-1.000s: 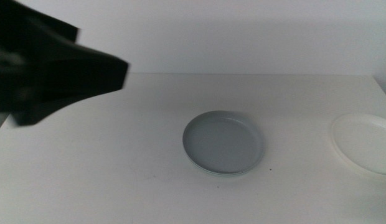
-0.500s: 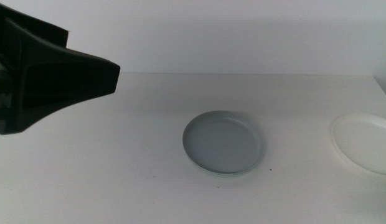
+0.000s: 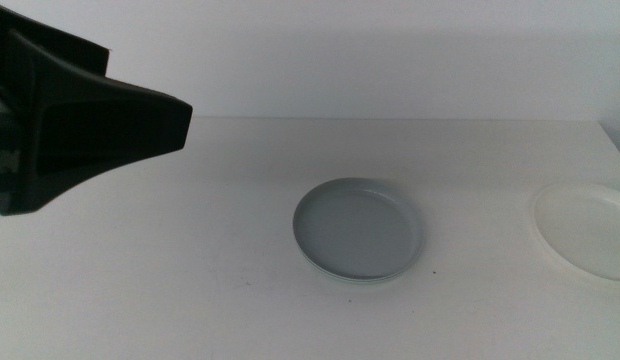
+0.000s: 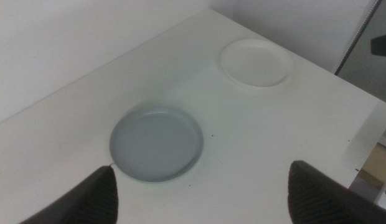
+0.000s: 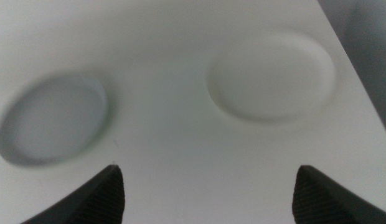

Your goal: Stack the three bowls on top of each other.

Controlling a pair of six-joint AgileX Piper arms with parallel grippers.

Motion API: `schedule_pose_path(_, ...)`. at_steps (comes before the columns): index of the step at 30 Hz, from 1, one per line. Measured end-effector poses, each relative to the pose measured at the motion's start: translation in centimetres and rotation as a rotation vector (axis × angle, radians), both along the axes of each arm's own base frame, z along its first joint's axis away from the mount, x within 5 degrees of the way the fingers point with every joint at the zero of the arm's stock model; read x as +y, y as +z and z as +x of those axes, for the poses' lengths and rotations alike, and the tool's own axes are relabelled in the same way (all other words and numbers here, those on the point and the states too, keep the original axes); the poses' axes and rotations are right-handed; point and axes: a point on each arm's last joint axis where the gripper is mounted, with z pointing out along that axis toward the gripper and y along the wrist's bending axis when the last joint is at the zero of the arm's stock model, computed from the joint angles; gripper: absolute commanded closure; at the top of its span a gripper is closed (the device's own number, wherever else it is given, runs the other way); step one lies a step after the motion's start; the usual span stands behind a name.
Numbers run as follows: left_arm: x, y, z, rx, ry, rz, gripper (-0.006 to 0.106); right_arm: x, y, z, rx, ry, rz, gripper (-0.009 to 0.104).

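The grey bowl (image 3: 358, 230) sits at the table's middle. A thin mint green rim (image 3: 362, 281) shows under its near edge, so it rests on the mint green bowl. The white bowl (image 3: 587, 228) lies alone at the right edge. The left arm (image 3: 85, 120) hangs high at the far left, well away from the bowls. My left gripper (image 4: 203, 169) is open and empty, high above the grey bowl (image 4: 155, 144) and the white bowl (image 4: 255, 62). My right gripper (image 5: 210, 171) is open and empty above the white bowl (image 5: 272, 76) and the grey bowl (image 5: 53, 118); it is out of the middle view.
The white table (image 3: 190, 260) ends at a pale wall (image 3: 390, 60) behind. Its right edge (image 4: 367, 124) drops off beside the white bowl. A dark stand (image 4: 358, 37) stands beyond that edge.
The left arm drew back a little to the left between one second and half a second ago, then stayed still. The bowls have not moved.
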Motion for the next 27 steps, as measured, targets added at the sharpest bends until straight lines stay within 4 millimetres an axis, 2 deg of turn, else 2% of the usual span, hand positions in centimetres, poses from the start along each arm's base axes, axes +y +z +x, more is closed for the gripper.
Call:
schedule_pose_path(3,0.0,0.0,0.0,0.000,0.000,0.000,0.007,-0.2,1.6,0.9,0.136,0.002,-0.029,0.004)
schedule_pose_path(6,0.0,0.0,0.0,0.000,0.000,0.000,0.007,-0.1,2.3,1.6,0.209,0.010,-0.036,0.004)
schedule_pose_path(10,0.0,0.0,0.0,0.000,0.000,0.000,0.007,-0.3,1.8,2.6,0.313,0.024,-0.068,0.004)
schedule_pose_path(13,0.0,0.0,0.0,0.000,0.000,0.000,0.007,-0.8,1.1,4.5,0.407,0.013,-0.130,0.004)
schedule_pose_path(20,0.0,0.0,0.0,0.000,0.000,0.000,0.007,-1.9,-0.8,11.6,0.583,-0.015,-0.181,0.004)
schedule_pose_path(23,0.0,0.0,0.0,0.000,0.000,0.000,0.007,-3.8,-2.1,15.3,0.618,-0.060,-0.139,0.004)
schedule_pose_path(27,0.0,0.0,0.0,0.000,0.000,0.000,0.007,-7.4,-4.6,20.0,0.612,-0.119,0.001,0.004)
